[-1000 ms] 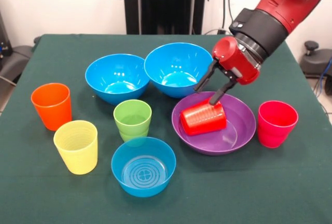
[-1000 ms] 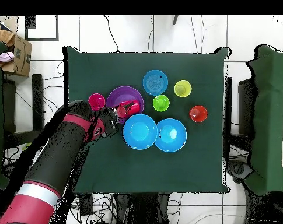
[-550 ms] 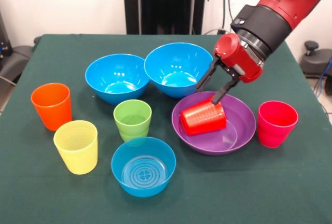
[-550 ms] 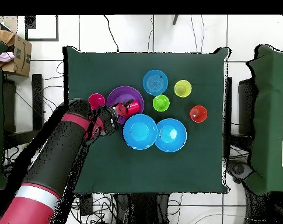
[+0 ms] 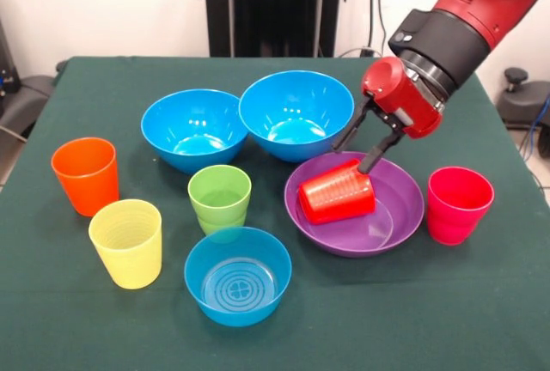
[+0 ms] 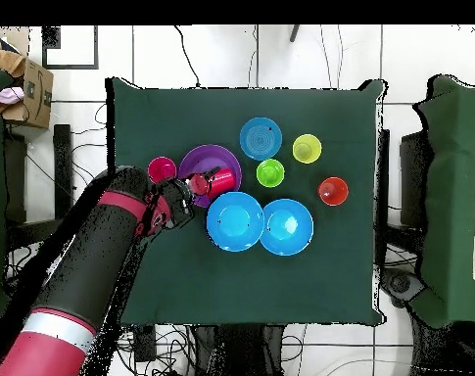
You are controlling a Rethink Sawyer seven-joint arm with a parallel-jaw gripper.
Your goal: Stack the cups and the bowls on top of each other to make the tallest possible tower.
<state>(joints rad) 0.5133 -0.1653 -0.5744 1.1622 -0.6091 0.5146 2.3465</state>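
A red cup (image 5: 337,195) lies on its side inside the wide purple bowl (image 5: 404,216). My gripper (image 5: 357,152) hangs open just above the cup's upper right end, with nothing between its fingers. Two large blue bowls (image 5: 194,129) (image 5: 296,113) stand side by side behind. The small blue bowl (image 5: 237,278) sits at the front. Orange cup (image 5: 85,175) and yellow cup (image 5: 127,242) stand upright at the left, the light green cup (image 5: 220,197) in the middle, the pinkish-red cup (image 5: 458,203) at the right. From overhead the gripper (image 6: 194,189) is at the purple bowl's (image 6: 210,159) edge beside the red cup (image 6: 218,182).
The arm (image 5: 455,19) slants in from the upper right, over the table's far right corner. A green base shows under the light green cup; I cannot tell what it is. A green cloth (image 5: 430,319) covers the table. Dark seats (image 6: 456,196) flank it.
The gripper has drawn a little up and to the right in the front view, staying open. The red cup has stayed on its side in the purple bowl.
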